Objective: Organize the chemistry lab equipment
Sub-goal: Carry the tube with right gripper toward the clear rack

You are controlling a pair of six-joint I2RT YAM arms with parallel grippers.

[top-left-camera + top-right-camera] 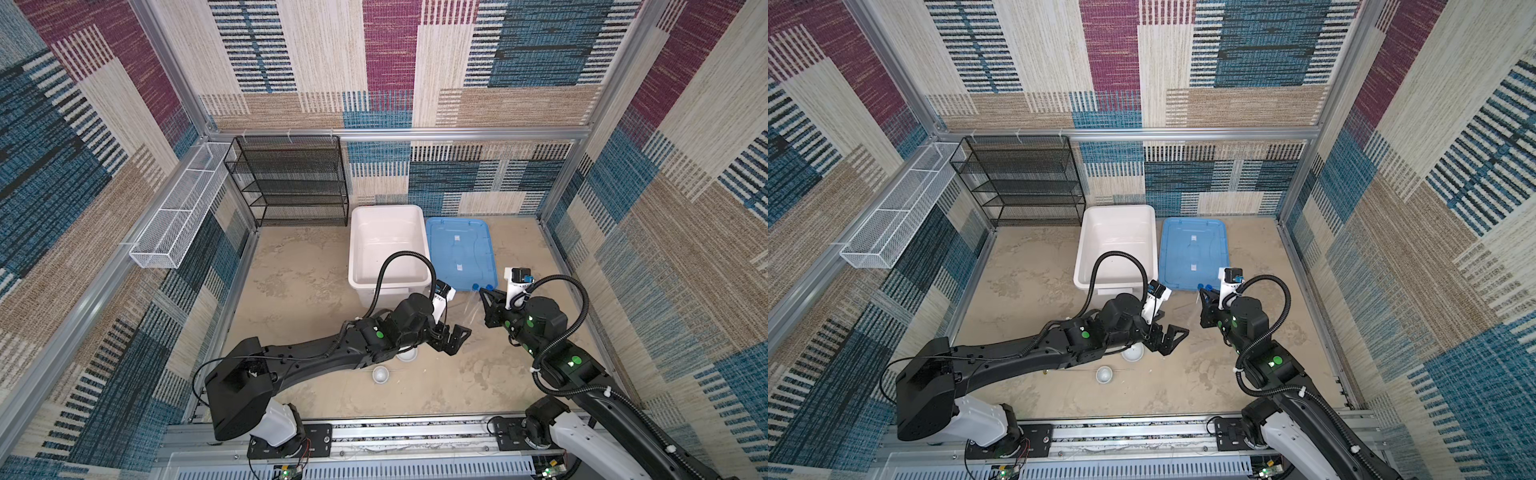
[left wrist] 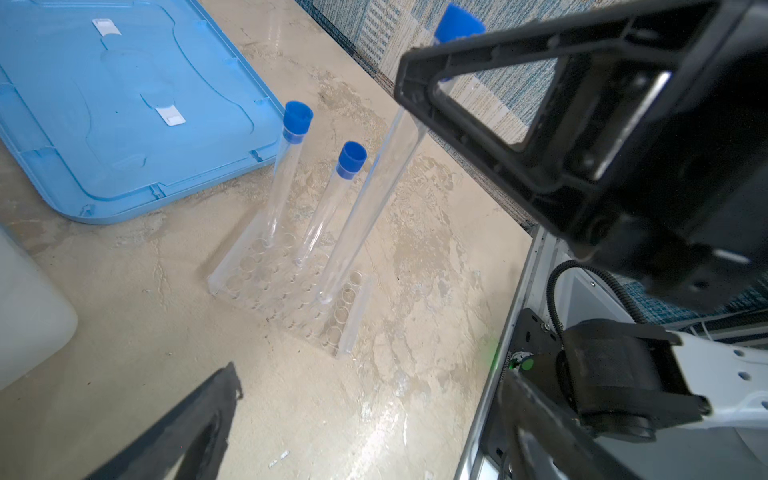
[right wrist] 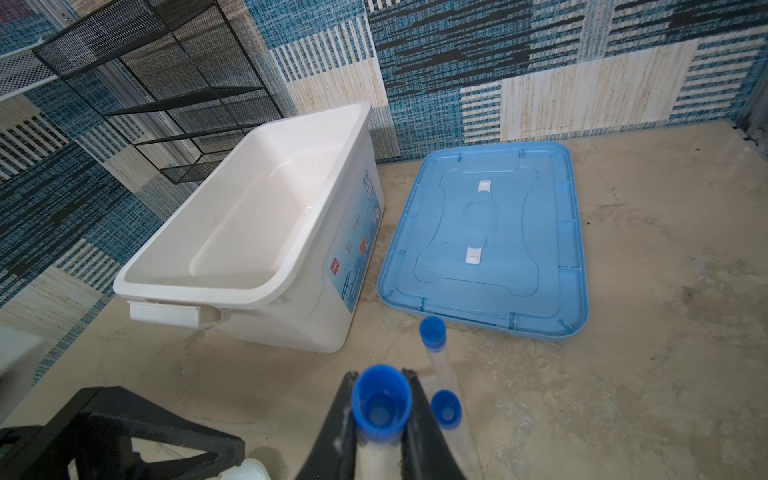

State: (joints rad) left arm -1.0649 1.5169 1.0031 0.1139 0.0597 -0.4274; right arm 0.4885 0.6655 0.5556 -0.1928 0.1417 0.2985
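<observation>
A clear plastic rack [image 2: 349,332] stands on the sandy floor beside the blue lid. Two blue-capped tubes [image 2: 297,118] [image 2: 351,160] stand upright in its holes. My right gripper [image 3: 379,376] is shut on a third long tube [image 2: 374,199] just below its blue cap [image 3: 380,405], and that tube's lower end rests in a rack hole. My left gripper [image 1: 451,336] hangs open and empty to the left of the rack, with its fingers [image 2: 178,432] wide apart. In both top views two small white bowls [image 1: 380,374] [image 1: 409,355] sit by the left arm, one partly under it.
The open white bin [image 1: 353,249] stands behind the left gripper, and its blue lid [image 1: 457,249] lies flat to the right of it. A black mesh shelf [image 1: 291,183] stands at the back left. A white wire basket [image 1: 174,220] hangs on the left wall.
</observation>
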